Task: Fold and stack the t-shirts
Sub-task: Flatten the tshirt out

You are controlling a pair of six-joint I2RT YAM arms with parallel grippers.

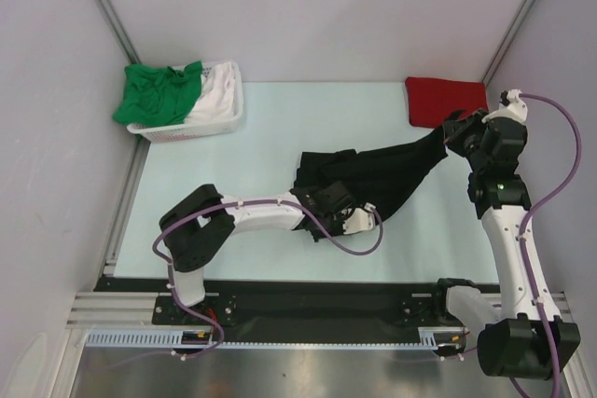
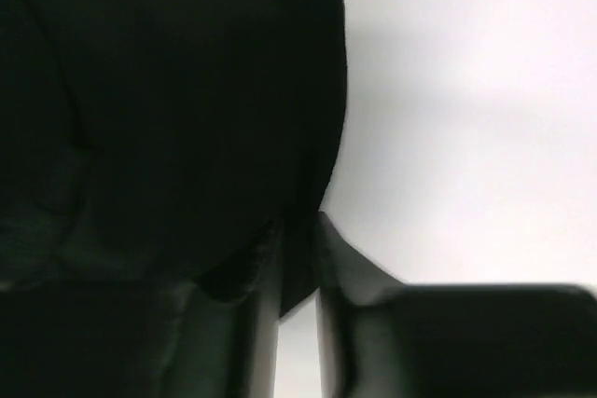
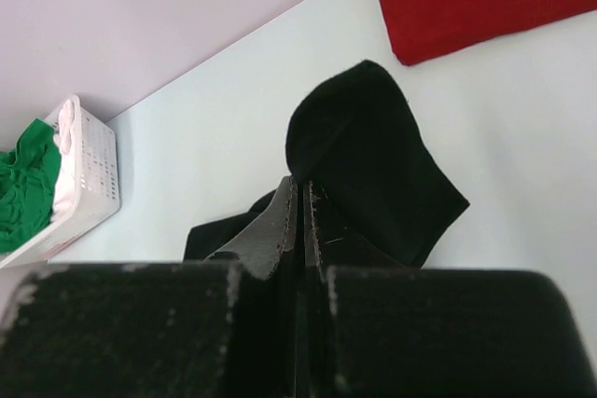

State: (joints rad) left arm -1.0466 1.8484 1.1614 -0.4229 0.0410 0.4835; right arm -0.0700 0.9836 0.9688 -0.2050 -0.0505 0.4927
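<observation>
I've got the black shirt (image 1: 382, 174) strung across mid-tabletop (image 1: 280, 128). The right tool (image 3: 300, 202) pinches its far end up beside the folded red shirt (image 1: 446, 98). The left tool (image 2: 300, 226) pinches the near edge, I'd judge to tension it flat for folding.

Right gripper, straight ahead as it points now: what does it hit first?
Right gripper meets the black shirt it pinches; beyond that, likely the table, though depth is unclear.
</observation>
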